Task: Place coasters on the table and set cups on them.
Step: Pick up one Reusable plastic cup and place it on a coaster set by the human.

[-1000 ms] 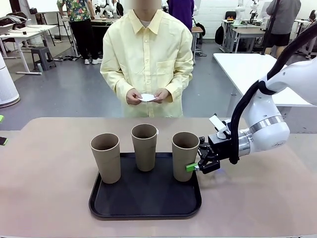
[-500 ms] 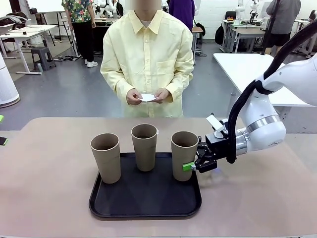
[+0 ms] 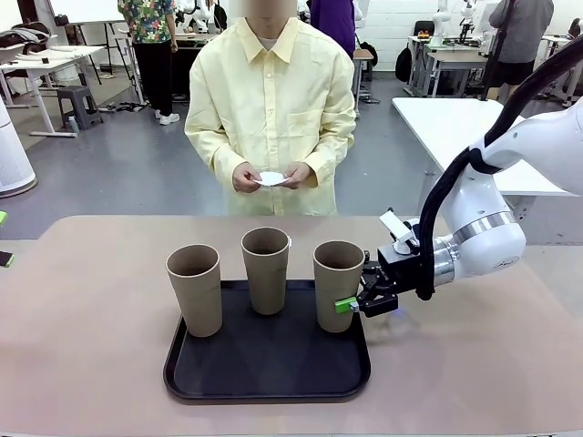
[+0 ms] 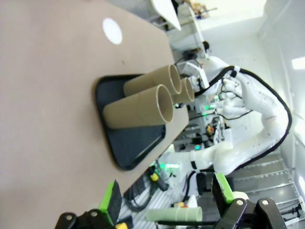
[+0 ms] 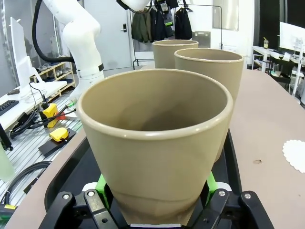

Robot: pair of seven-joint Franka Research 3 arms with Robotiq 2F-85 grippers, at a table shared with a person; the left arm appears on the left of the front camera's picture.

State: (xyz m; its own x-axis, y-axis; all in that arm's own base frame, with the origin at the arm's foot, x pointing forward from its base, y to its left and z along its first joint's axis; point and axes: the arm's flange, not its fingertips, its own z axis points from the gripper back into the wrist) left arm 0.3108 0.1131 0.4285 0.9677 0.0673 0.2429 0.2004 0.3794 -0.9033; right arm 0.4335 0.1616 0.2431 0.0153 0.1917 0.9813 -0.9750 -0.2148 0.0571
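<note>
My right pincer (image 3: 353, 303) is clamped on the right-hand cup (image 3: 338, 282). It grips the cup low down, one green pad on the near side of the wall and the other finger behind it. In the right wrist view the pads press on either side of the narrow base, and the wide rim opens above them. The cup is upright at the right end of the black tray (image 3: 264, 382). I cannot tell whether its base rests on the tray or is just clear of it.

The middle cup (image 3: 266, 271) stands upright farther back on the tray. The left-hand cup (image 3: 195, 289) stands at the tray's left end. All three are apart from one another.

My left pincer (image 4: 167, 193) has its fingers spread wide with nothing between them. It is well away from the tray, off past the edge of the surface (image 3: 91, 319).

One coaster (image 5: 295, 155) lies flat on the bare surface, just beyond the tray on the person's side, with no cup on it. The person (image 3: 271, 109) stands at the far edge in a pale yellow shirt and holds a second coaster (image 3: 271, 178) at waist height.
</note>
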